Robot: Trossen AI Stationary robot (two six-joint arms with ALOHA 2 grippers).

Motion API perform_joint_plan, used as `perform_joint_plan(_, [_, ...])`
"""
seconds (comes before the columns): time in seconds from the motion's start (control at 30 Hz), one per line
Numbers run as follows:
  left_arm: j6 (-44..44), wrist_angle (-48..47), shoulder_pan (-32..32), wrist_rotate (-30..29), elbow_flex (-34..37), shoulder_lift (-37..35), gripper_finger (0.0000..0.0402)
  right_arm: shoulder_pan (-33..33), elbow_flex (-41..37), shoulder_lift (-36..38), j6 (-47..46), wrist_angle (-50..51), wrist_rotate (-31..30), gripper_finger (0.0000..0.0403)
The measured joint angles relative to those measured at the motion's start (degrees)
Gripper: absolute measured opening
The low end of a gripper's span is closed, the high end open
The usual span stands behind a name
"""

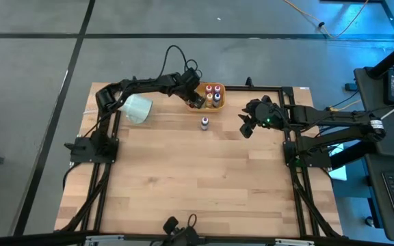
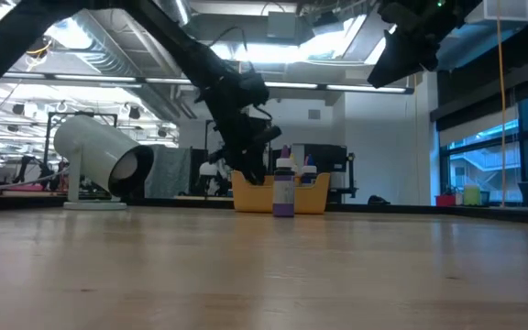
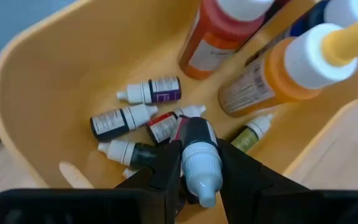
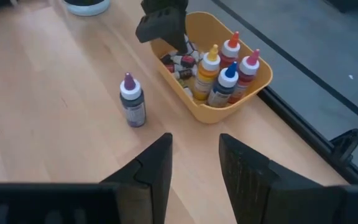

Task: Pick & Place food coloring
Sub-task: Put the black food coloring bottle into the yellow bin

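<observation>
Left pincer in the orange bin, clenched on 1 white-capped vial; approx 5 small vials lie loose in it w/ 4 tall bottles. 1 purple bottle stands alone on the worktop. Right pincer released, raised over the worktop.

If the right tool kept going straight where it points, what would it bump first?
Probably the purple-capped bottle standing alone on the table; the open right tool points just beside it, toward the yellow bin, so depth is unclear.

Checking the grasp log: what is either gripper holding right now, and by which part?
The left gripper pinches a small dark dropper bottle across its body, over the orange bin. The right gripper holds nothing.
</observation>
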State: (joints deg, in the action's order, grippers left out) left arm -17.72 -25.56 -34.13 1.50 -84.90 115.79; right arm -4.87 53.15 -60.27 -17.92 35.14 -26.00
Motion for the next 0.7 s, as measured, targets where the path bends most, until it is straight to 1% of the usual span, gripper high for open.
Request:
perform_joint_plan(0.1, [0.0, 0.0, -0.4, 1.2, 0.0, 0.8, 0.0089, -0.6, 0.0, 0.0, 0.1, 0.0, 0.0, 0.0134])
perform_joint_plan(0.7, [1.0, 0.8, -0.5, 0.5, 0.0, 0.5, 0.0096, -0.6, 0.0, 0.0, 0.0, 0.0, 0.1, 0.0134])
